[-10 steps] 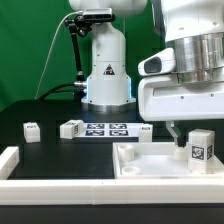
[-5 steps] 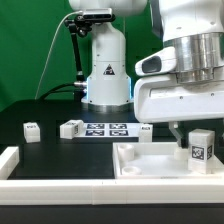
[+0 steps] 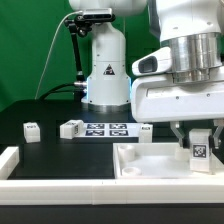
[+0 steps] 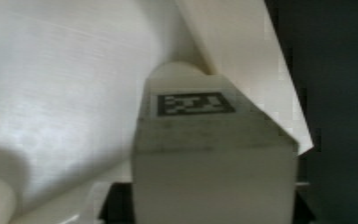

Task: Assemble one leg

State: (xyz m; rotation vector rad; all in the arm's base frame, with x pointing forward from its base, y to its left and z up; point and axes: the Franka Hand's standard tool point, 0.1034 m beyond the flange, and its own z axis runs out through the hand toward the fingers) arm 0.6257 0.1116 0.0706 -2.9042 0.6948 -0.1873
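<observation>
My gripper (image 3: pixel 199 133) is shut on a white leg (image 3: pixel 199 147) with a black-and-white tag on its face. It holds the leg upright over the exterior view's right part of the large white tray-like part (image 3: pixel 140 162). In the wrist view the leg (image 4: pixel 211 150) fills the middle, tag up, with the white tray-like part (image 4: pixel 69 110) beneath it. Three more small white tagged legs lie on the black table: one at the exterior view's left (image 3: pixel 32 130), one near the marker board (image 3: pixel 71 128), one behind the tray-like part (image 3: pixel 145 129).
The marker board (image 3: pixel 106 129) lies flat in the middle of the table. The robot's white base (image 3: pixel 105 65) stands behind it. A white rail (image 3: pixel 60 186) runs along the front edge, with a raised white end (image 3: pixel 8 160) at the exterior view's left.
The gripper has shifted slightly with the leg in it, toward the exterior view's left. The other parts have not moved.
</observation>
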